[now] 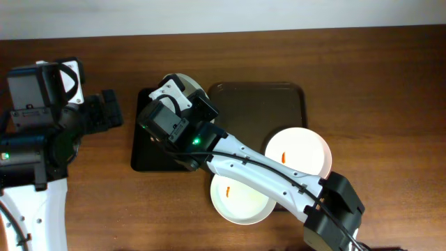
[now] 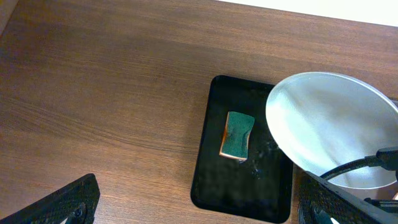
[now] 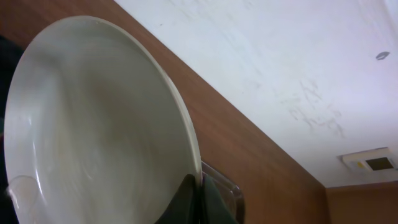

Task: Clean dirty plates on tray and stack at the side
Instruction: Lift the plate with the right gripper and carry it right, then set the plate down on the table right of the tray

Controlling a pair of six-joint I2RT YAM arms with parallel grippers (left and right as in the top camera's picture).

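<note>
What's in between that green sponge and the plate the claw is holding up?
Only bare floor of the small black tray. The left wrist view shows it between the sponge and the tilted white plate held by the right claw.

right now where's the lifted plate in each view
overhead: lifted plate peeks out beyond the right arm's wrist, at the top of the black tray.
left wrist: plate at right, tilted over the black tray.
right wrist: plate fills the left half, rim between the jaws.
shared landmark: black tray, in the overhead and left wrist views.
</note>
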